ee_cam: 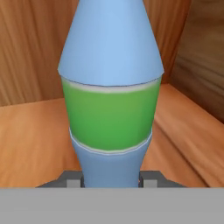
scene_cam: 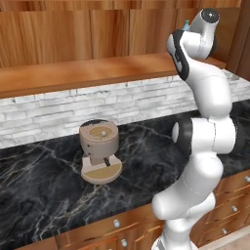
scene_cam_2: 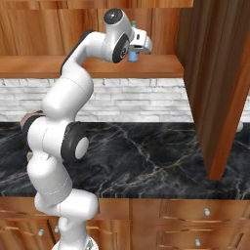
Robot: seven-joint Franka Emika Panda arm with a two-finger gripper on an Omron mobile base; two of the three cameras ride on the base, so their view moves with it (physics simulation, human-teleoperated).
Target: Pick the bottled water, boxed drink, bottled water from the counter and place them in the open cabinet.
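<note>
Here the arm is raised to the cabinet (scene_cam_2: 161, 29), with the gripper (scene_cam_2: 134, 51) at the level of the wooden shelf board (scene_cam_2: 161, 66). It carries the blue bottled water (ee_cam: 111, 87), so by my reading one of the three drinks is at its placing step and not yet let go. In the hand view the bottle stands upright straight ahead, its green label band in the middle of its body, and its lower body sits between the two dark fingertips (ee_cam: 72, 178), which press it from either side; the fingers are closed on the bottle. The shelf wood spreads behind and below the bottle, with the brown back panels further off and a side wall to the right. Whether the bottle's base already rests on the board I cannot tell, since the base is hidden low in that view. In the right base view the bottle's blue body peeks out under the hand and its cap above it, over the right part of the shelf.

On the black marble counter (scene_cam: 146, 161) only a brownish coffee machine (scene_cam: 100, 151) stands to the left of the arm. The boxed drink and the second bottle still look outstanding.
</note>
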